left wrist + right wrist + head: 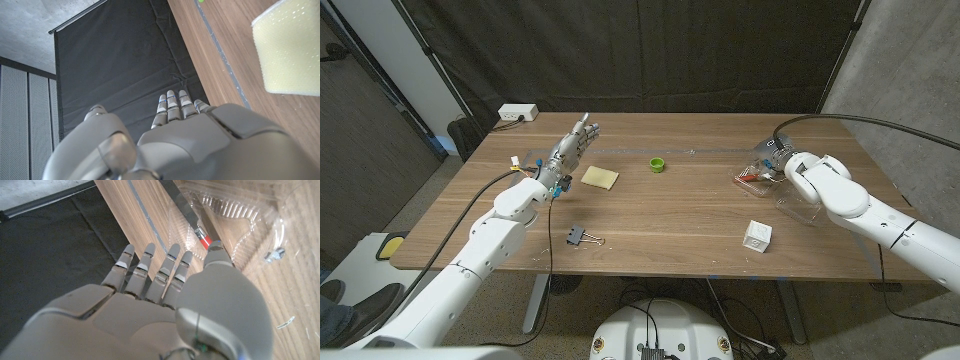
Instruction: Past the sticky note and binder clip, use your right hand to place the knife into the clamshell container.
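At the frame's right, the right hand [165,310], fingers [150,262] extended and released, hovers beside the clamshell container [240,217], the knife [192,220] apparently already delivered inside.

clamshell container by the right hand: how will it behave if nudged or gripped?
The clamshell container looks like thin clear ribbed plastic, so it is probably light and apt to skid on the smooth table. Its walls likely flex under the fingers. The knife lying in it adds little weight.
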`<action>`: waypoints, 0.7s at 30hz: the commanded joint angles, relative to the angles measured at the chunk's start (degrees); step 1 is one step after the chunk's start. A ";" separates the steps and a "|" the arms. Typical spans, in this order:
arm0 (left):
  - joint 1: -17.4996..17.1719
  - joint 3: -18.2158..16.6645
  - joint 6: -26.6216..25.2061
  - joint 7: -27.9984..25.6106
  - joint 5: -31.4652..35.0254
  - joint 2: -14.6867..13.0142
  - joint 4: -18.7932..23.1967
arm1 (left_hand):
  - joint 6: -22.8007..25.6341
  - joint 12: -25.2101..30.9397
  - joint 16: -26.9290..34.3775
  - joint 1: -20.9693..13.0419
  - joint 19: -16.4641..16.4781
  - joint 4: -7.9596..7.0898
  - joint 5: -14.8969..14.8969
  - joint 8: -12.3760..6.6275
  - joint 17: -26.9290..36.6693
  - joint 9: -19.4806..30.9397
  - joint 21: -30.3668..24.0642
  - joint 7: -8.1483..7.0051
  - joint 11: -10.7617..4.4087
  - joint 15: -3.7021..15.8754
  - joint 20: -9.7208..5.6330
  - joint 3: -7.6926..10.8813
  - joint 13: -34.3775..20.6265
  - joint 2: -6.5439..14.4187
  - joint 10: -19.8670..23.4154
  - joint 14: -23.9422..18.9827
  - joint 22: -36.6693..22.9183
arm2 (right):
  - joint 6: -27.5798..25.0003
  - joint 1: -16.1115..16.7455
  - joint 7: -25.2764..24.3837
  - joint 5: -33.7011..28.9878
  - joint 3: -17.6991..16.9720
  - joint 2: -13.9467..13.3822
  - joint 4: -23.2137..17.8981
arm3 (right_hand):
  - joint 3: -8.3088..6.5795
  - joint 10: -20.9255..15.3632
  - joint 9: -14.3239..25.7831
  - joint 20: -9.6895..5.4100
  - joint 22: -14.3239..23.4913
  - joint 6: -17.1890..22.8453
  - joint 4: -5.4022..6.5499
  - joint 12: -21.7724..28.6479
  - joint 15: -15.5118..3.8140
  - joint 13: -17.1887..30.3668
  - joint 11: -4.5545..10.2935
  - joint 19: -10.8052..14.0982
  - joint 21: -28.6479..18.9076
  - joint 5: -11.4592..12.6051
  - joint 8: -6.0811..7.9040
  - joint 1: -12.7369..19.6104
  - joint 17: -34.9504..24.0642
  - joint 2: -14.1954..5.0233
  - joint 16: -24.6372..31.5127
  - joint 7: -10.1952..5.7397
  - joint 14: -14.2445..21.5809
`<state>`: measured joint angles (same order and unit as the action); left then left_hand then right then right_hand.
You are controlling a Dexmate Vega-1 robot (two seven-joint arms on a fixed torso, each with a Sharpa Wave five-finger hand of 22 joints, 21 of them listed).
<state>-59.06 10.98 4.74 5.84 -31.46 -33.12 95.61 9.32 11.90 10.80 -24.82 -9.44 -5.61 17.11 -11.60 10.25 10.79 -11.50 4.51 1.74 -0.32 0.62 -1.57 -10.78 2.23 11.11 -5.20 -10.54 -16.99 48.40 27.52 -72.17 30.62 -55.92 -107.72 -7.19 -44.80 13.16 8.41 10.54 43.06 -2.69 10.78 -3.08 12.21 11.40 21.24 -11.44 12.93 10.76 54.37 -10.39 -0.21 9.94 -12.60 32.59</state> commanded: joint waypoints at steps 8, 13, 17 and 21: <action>1.22 1.76 -1.03 -1.16 2.63 0.14 -0.40 | 0.25 -0.08 0.05 -0.19 -0.68 -0.20 0.04 0.03 0.20 0.09 -0.45 -0.34 -0.30 -0.02 0.20 -0.38 -0.29 0.47 0.15 0.03 -0.14 | -11.46 5.57 -6.73 4.99 -5.60 5.36 -5.14 | 0.45 4.40 0.25 1.23 0.20 -2.95 0.49 -0.20 -3.49 -0.15 -0.35 -0.54 -0.15 0.31 0.09 -2.07 -0.13 0.20 -0.22 -0.13 -3.69; 0.61 0.72 0.75 -0.02 1.52 0.13 -0.18 | 0.29 -0.09 0.05 -0.23 -0.63 -0.19 0.05 0.01 0.20 0.09 -0.47 -0.30 -0.23 -0.01 0.21 -0.44 -0.29 0.50 0.13 0.02 -0.14 | -14.66 8.41 -11.65 9.67 -8.59 6.73 -6.88 | 0.64 6.88 0.18 1.26 0.21 -4.59 0.83 -0.23 -3.70 -0.20 -1.04 -0.59 -0.16 0.26 -0.05 -3.02 -0.18 0.08 -0.14 -0.08 -5.41; -0.73 -0.61 1.81 0.09 1.34 -0.74 0.60 | 0.23 -0.11 0.05 -0.26 -0.55 -0.18 0.05 0.04 0.20 0.09 -0.50 -0.33 -0.21 -0.04 0.25 -0.47 -0.29 0.51 0.09 0.00 -0.13 | -15.94 10.11 -16.68 13.80 -10.30 8.14 -7.67 | 0.85 8.36 0.10 1.27 0.21 -6.16 1.30 -0.07 -3.63 -0.22 -1.71 -0.58 -0.18 0.23 -0.25 -4.07 -0.24 -0.14 -0.04 -0.03 -6.68; -2.22 -1.75 1.78 -0.23 0.84 -1.35 1.38 | 0.27 -0.11 0.06 -0.30 -0.45 -0.17 0.06 0.02 0.19 0.09 -0.54 -0.34 -0.26 -0.01 0.34 -0.49 -0.29 0.54 0.09 -0.03 -0.13 | -15.43 11.83 -22.89 19.87 -12.56 10.03 -7.93 | 1.02 8.93 0.06 0.47 0.24 -6.98 2.40 0.42 -3.69 -0.24 -2.27 -1.17 -0.01 0.18 -0.06 -5.91 -0.39 -1.17 0.12 -0.08 -7.79</action>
<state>-58.83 11.46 4.81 5.29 -29.64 -33.42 95.75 9.32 11.90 10.80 -25.24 -9.76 -5.78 17.11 -11.60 10.25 10.79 -11.50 4.51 1.74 -0.32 0.94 -1.73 -10.78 2.65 11.11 -5.20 -10.53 -29.40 55.69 16.45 -63.07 23.26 -50.02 -113.72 -6.01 -36.37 13.06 9.38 10.53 36.30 -1.15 10.64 -2.60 11.98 9.46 20.78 -11.66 12.92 10.76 49.62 -10.55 -0.85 9.69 -12.60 25.58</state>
